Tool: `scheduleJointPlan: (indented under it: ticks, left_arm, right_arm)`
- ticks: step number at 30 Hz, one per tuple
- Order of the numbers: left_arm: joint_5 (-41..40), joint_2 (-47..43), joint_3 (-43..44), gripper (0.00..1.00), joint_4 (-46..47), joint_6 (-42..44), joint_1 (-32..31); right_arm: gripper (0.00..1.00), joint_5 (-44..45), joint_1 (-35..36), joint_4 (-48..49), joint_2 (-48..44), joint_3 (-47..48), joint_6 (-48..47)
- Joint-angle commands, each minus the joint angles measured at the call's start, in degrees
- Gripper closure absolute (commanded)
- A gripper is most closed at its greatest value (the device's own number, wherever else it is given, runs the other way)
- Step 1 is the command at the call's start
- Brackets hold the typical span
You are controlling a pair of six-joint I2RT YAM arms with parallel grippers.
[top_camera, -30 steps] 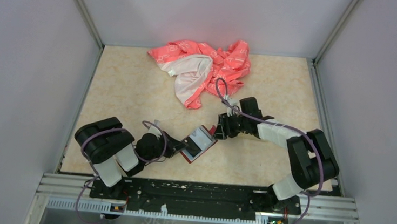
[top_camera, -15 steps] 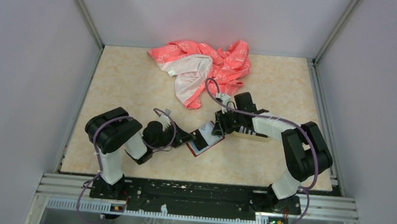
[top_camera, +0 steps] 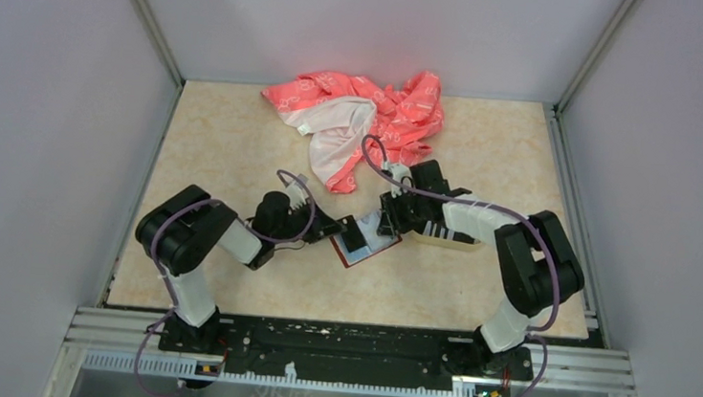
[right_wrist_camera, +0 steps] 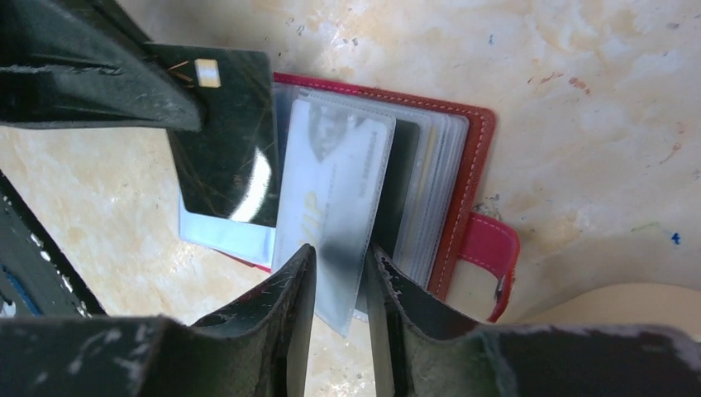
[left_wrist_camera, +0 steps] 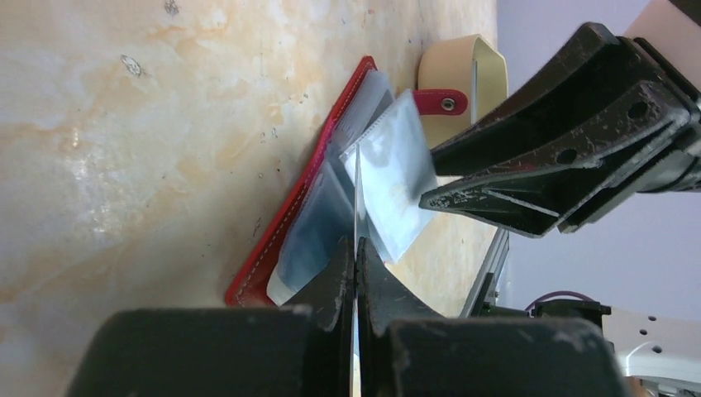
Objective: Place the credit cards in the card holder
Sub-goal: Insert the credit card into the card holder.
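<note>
The dark red card holder [top_camera: 366, 246] lies open on the table between both grippers, its clear sleeves fanned up [right_wrist_camera: 430, 174]. My left gripper [left_wrist_camera: 355, 246] is shut on a black credit card [right_wrist_camera: 227, 141], seen edge-on in the left wrist view [left_wrist_camera: 356, 198]. The card's far edge is at the holder's sleeves. My right gripper [right_wrist_camera: 340, 252] stands open but narrow, one finger on each side of a raised clear sleeve [right_wrist_camera: 335, 190]. In the top view the left gripper [top_camera: 337, 228] and right gripper [top_camera: 387, 226] meet over the holder. Other cards show in the holder, a pale VIP card among them.
A pink-and-white cloth [top_camera: 364, 123] lies crumpled at the back middle. A beige oval tray [top_camera: 447, 242] sits just right of the holder, partly under my right arm. The holder's red snap tab [right_wrist_camera: 488, 256] points toward the tray.
The left arm has carried the card forward and to the right, up to the holder. The holder has shifted a little farther from the arms' bases. The right jaws have narrowed around the sleeve.
</note>
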Motion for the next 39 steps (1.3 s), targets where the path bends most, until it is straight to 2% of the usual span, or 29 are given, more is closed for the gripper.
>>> scheduleJointPlan:
  ticks: [1,6,9,11,14,17,19,23,29,34,39]
  left_arm:
    - [1.5,-4.4,-2.5,1.00,-2.5,2.2,0.5]
    - [1.5,-9.8,-5.5,1.00,-3.6,2.2,0.6]
    - [1.2,-13.1,-6.4,1.00,-5.6,2.7,0.6]
    - [0.8,-15.3,-7.1,1.00,-6.6,2.9,0.5]
    - [0.8,-17.5,-7.6,1.00,-7.4,3.0,0.6]
    - [0.7,-18.2,-7.9,1.00,-7.8,2.9,0.5]
    - [0.8,-18.3,-8.1,1.00,-7.6,2.8,0.5]
    - [0.7,-17.3,-8.4,1.00,-6.4,2.0,0.5]
    - [1.8,-12.3,-7.1,1.00,-1.1,-0.9,0.5]
    - [2.1,-7.0,-5.8,1.00,4.2,-4.1,0.5]
    - [2.0,-2.5,-6.5,1.00,13.5,-9.1,0.2]
  right_arm:
    - [0.67,3.6,-2.2,-7.1,2.3,3.3,-2.8]
    - [0.52,1.6,-2.8,-8.9,-3.4,4.5,-9.1]
    - [0.50,-1.9,-2.7,-7.4,-8.5,3.6,-14.8]
    - [0.52,-6.7,-2.2,-5.8,-11.1,2.6,-18.1]
    - [0.58,-9.4,0.7,-4.9,-11.5,2.1,-21.2]
    - [0.81,-9.0,1.9,-6.0,-7.0,4.5,-20.2]
    - [0.86,-6.7,1.9,-8.3,-1.0,7.6,-19.1]
    - [0.87,0.1,1.9,-10.2,4.7,10.4,-17.9]
    - [0.87,6.8,1.9,-10.8,6.0,9.4,-17.4]
    - [0.85,6.5,1.9,-12.2,6.6,9.8,-17.6]
    - [0.83,4.4,1.9,-12.8,6.6,10.0,-17.7]
